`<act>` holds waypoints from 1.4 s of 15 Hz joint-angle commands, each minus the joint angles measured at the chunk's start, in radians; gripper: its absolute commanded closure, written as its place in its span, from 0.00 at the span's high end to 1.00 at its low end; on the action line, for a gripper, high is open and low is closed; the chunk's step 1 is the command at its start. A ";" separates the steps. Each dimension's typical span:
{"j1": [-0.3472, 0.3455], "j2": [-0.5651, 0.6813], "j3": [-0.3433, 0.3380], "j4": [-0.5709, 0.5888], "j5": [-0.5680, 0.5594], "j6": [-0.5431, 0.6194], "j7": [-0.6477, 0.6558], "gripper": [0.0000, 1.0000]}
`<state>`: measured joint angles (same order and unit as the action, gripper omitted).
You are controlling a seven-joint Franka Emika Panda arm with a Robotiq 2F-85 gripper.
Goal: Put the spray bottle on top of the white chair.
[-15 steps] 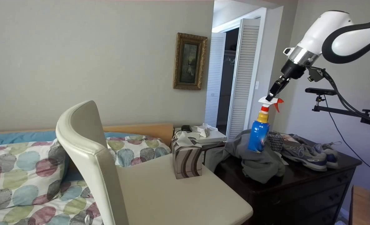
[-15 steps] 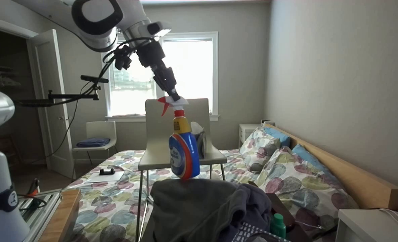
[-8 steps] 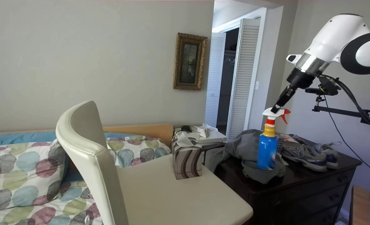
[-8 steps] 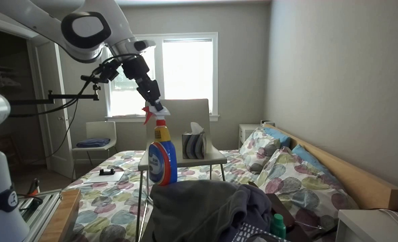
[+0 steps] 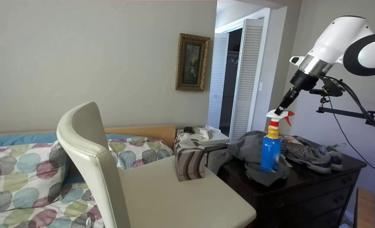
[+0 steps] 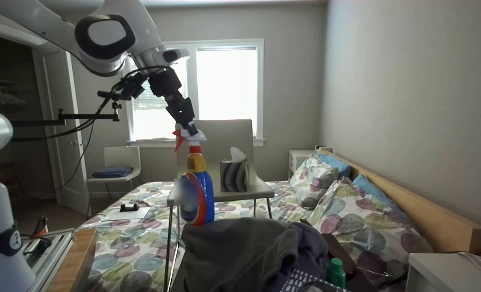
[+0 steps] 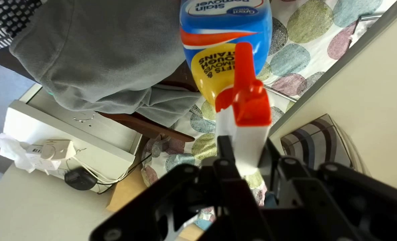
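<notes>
The spray bottle has a blue body, yellow neck, red collar, and white head with a red trigger. It hangs nearly upright from my gripper, whose fingers are shut on the white head. In an exterior view the bottle hangs near the grey cloth; I cannot tell if its base touches. The wrist view shows the white head between the fingertips, the bottle extending beyond. The white chair has a tissue box on its seat. The chair's backrest shows behind the bottle.
Grey cloth and shoes lie on the dark dresser beside the chair. A green bottle stands near the cloth. The patterned bed lies behind the chair. Wall, closet door and nightstand surround the area.
Over the first half second my gripper lowered and moved away from the chair with the bottle, which swung closer to upright. Since then, almost nothing has moved.
</notes>
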<state>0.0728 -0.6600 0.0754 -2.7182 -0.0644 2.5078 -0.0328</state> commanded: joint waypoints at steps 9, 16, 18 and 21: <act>0.157 0.119 0.029 0.141 0.010 -0.007 -0.125 0.06; 0.295 0.323 0.086 0.353 0.059 -0.023 -0.201 0.06; 0.318 0.394 0.104 0.419 0.084 -0.036 -0.224 0.06; 0.321 0.503 0.143 0.509 0.093 -0.025 -0.239 0.06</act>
<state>0.3929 -0.2665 0.1942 -2.3496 0.0004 2.5020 -0.2231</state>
